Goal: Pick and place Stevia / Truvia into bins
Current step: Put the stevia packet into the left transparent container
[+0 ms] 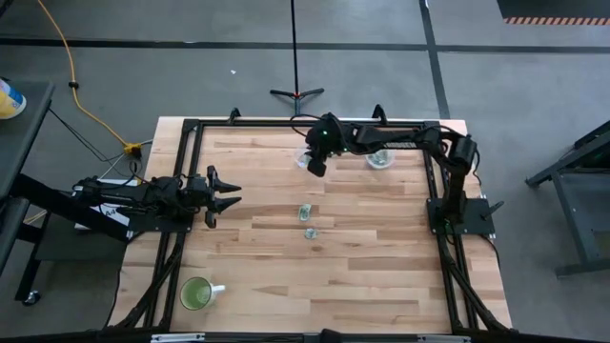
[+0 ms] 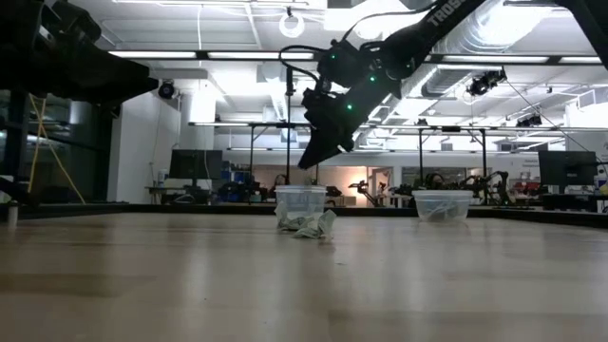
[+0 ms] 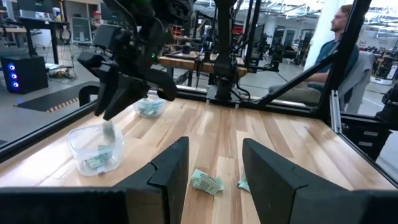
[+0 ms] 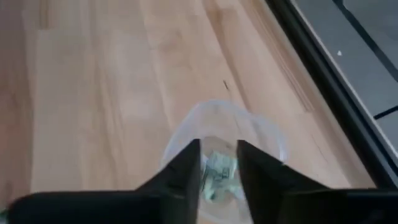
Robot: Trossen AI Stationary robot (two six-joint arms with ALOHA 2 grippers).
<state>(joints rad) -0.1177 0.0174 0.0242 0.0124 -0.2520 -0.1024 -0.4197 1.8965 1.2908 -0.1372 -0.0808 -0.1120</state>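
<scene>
Right hand [image 1: 315, 168] above cup [image 1: 305, 159]

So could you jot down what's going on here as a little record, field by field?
right gripper: hangs over the left clear cup, fingers a little apart
sachet: in the air just above that cup
left cup contents: some sachets inside
right clear cup: sachets inside
loose sachets: two on the table, mid-board
left gripper: open, waiting at the table's left edge
green mug: near corner, untouched
</scene>
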